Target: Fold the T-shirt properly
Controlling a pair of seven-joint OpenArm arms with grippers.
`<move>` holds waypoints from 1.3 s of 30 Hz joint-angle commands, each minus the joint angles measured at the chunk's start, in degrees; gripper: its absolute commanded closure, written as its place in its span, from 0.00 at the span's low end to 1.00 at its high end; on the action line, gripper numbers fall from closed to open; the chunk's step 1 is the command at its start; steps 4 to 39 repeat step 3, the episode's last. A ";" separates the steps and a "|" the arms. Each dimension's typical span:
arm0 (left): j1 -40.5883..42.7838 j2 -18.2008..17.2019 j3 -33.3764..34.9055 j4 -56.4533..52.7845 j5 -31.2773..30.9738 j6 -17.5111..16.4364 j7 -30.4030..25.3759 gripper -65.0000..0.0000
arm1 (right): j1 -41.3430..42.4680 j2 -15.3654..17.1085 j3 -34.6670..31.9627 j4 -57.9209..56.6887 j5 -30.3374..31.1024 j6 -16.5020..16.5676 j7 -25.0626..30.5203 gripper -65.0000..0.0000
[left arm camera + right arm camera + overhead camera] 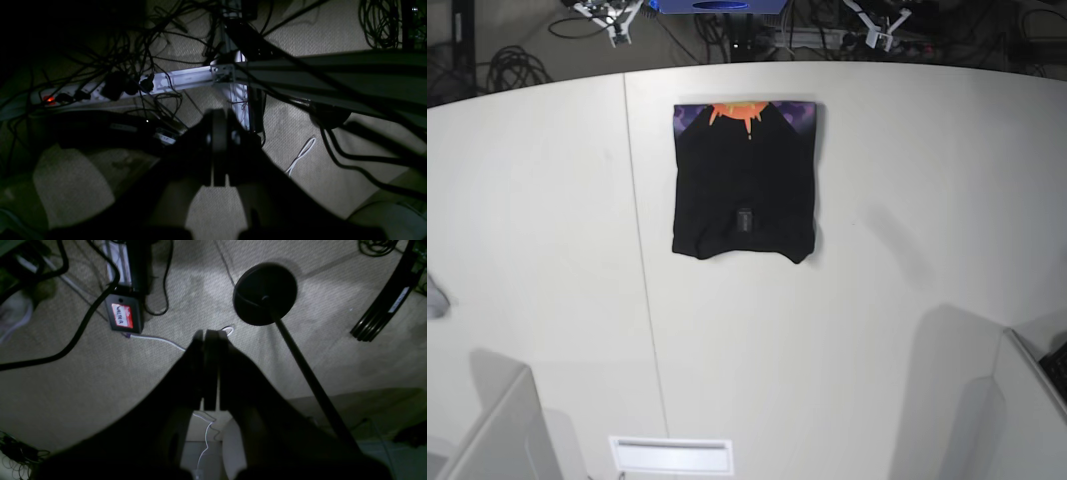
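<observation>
While both arms hang off the table edge over carpet, left gripper (218, 150) and right gripper (210, 370) pressed together and empty, the T-shirt (745, 185) lies folded mid-table (907, 300), well apart from either, neither clearly nearer.

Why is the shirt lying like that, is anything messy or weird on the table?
Nothing stands out. The T-shirt lies folded into a neat rectangle on the white table, with its orange and purple print peeking out along the far edge and a small tag showing.
</observation>
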 commanded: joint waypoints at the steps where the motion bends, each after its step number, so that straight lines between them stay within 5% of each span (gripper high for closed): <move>1: 0.33 -0.47 0.11 0.01 0.17 -0.12 -0.74 1.00 | -0.15 -0.08 0.06 0.00 -0.10 -0.10 0.49 1.00; 39: 0.42 -0.47 0.11 0.01 0.17 -0.12 -1.01 1.00 | -0.15 -0.17 -0.21 0.00 -0.10 -0.10 0.49 1.00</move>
